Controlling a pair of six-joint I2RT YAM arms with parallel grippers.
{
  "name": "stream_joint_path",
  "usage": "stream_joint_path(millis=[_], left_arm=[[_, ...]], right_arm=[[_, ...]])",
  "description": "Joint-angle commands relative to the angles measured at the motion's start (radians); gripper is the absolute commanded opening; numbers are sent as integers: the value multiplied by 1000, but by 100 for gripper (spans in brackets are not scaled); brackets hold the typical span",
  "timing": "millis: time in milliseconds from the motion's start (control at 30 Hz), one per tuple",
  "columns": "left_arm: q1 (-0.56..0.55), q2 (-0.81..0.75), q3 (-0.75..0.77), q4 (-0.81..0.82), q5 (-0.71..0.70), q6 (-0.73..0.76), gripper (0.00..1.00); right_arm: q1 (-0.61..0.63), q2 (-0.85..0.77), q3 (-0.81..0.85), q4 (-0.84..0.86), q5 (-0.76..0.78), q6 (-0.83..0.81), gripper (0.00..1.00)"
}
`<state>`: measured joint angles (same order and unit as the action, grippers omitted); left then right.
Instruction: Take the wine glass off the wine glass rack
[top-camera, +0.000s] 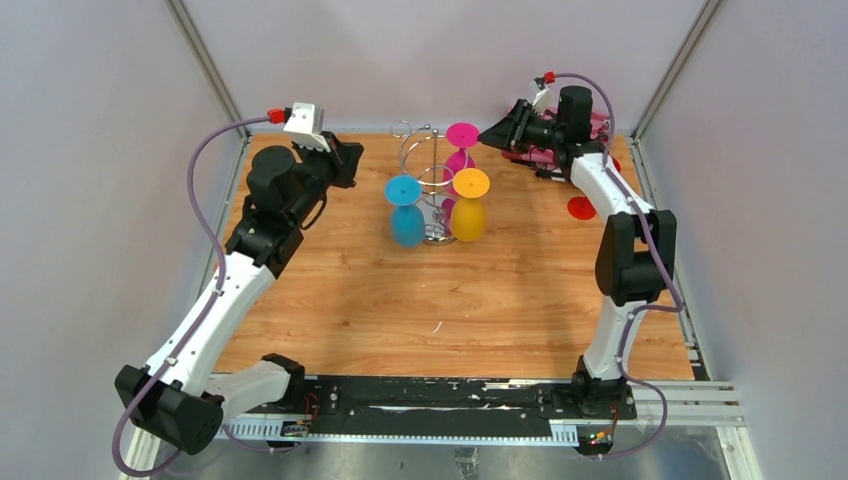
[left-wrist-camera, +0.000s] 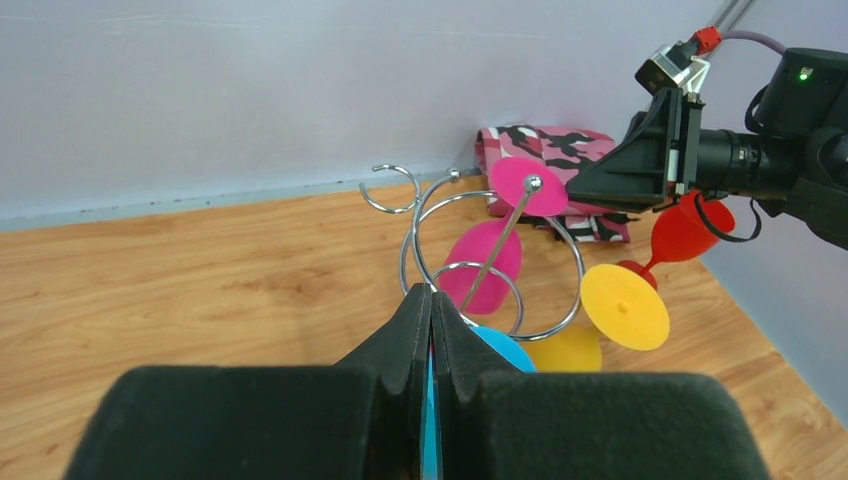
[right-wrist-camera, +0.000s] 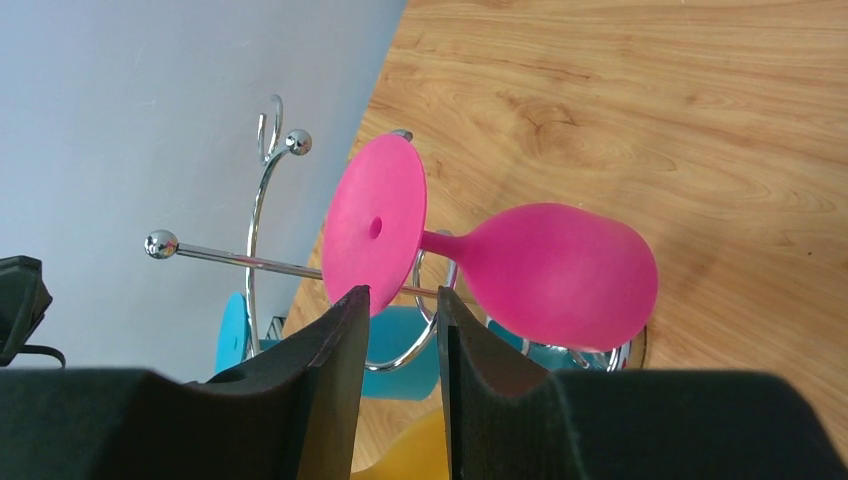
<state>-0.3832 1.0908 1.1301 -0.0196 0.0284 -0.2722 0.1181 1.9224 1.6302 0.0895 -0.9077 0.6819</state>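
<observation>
The chrome wine glass rack (top-camera: 432, 170) stands at the back middle of the table. Three glasses hang on it upside down: a blue one (top-camera: 406, 225), a yellow one (top-camera: 468, 218) and a pink one (top-camera: 461, 136). My right gripper (top-camera: 487, 133) is open, its fingertips (right-wrist-camera: 352, 300) just short of the pink glass's round foot (right-wrist-camera: 375, 225), not touching it. My left gripper (top-camera: 350, 160) is shut and empty, left of the rack; in its wrist view (left-wrist-camera: 432, 292) it points at the rack's pole (left-wrist-camera: 500, 243), with the blue glass (left-wrist-camera: 505, 350) behind its fingers.
A red glass (left-wrist-camera: 680, 232) stands on the table at the back right, its foot (top-camera: 581, 208) beside my right arm. A pink camouflage cloth (left-wrist-camera: 545, 150) lies against the back wall. Grey walls close the back and both sides.
</observation>
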Motion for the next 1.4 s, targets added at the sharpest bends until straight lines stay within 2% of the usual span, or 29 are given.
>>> stream_joint_path(millis=[0,167,300,567,733,833,1000,1133,1367], left_arm=[[-5,-18,-2,-23,-26,28,5],[-5,-28,-9,-26,-27,33,5],[-5,-30,-13,-31,-27,36,5],[-5,-45,-16,-37,-27,36,5],[-5,-53,-12,-42,-20,28,5],[-5,-56,-9,-48,-14,22,5],[-5,-65,-8,-53,-9,18,5],[-5,-71,-8,-57,-3,16,5],[-5,-76,-3,-68,1,16,5]], right_arm=[[28,27,50,30,-10,33,36],[46,64,98,17,-16,38,35],[55,79,97,42,-17,68,31],[57,75,83,50,4,134,17],[57,72,47,135,10,270,5],[58,66,39,126,34,312,0],[57,70,28,109,67,393,0],[57,71,-6,205,72,507,0],[56,78,2,257,118,581,0]])
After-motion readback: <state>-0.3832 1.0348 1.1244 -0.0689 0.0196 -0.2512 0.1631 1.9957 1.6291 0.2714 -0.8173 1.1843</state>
